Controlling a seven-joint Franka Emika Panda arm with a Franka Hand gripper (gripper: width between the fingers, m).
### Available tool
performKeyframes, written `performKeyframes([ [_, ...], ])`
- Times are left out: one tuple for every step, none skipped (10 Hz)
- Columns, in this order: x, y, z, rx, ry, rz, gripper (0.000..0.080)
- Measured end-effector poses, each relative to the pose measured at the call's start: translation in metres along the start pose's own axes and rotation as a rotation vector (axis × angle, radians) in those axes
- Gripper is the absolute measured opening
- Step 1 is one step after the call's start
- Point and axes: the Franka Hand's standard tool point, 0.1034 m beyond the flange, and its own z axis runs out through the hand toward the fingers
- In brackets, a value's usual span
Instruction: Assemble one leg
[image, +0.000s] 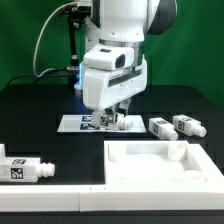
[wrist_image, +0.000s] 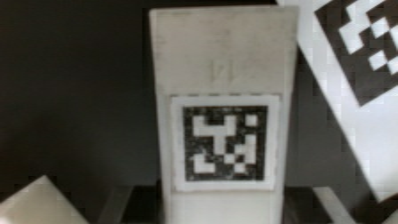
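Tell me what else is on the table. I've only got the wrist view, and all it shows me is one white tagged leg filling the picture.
Observer: Besides the leg you see, a spare leg and a second spare leg lie side by side on the exterior view's right.
Operator: Any more of them?
Observer: Yes, a lone leg lies on its side at the exterior view's far left, nearer the front.
Operator: And is the big panel out there?
Observer: The square panel with a raised rim lies flat at the front, toward the exterior view's right.
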Motion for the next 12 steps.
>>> performKeyframes([
  [-0.001, 0.000, 0.000, -0.001, -0.003, -0.068, 0.0284],
  [-0.003, 0.000, 0.002, -0.005, -0.005, -0.184, 0.0284],
  [-0.012, -0.001, 0.009, -0.021, 0.003, -0.373, 0.0284],
  [-0.016, -0.004, 0.012, -0.009, 0.000, -0.451, 0.0284],
  [-0.015, -0.003, 0.012, 0.012, -0.011, -0.631, 0.0284],
  [-0.013, -0.002, 0.011, 0.010, -0.012, -0.769, 0.0284],
  [-0.015, -0.001, 0.011, 0.004, -0.011, -0.830, 0.0284],
  [-0.017, 0.000, 0.012, 0.003, -0.020, -0.897, 0.0284],
  [-0.019, 0.000, 0.012, 0.003, -0.027, -0.946, 0.0284],
  [-0.019, 0.000, 0.012, 0.003, -0.033, -0.994, 0.0284],
  [-0.015, -0.005, 0.014, 0.010, -0.043, -1.137, 0.0284],
  [-0.010, -0.010, 0.016, 0.026, -0.041, -1.242, 0.0284],
])
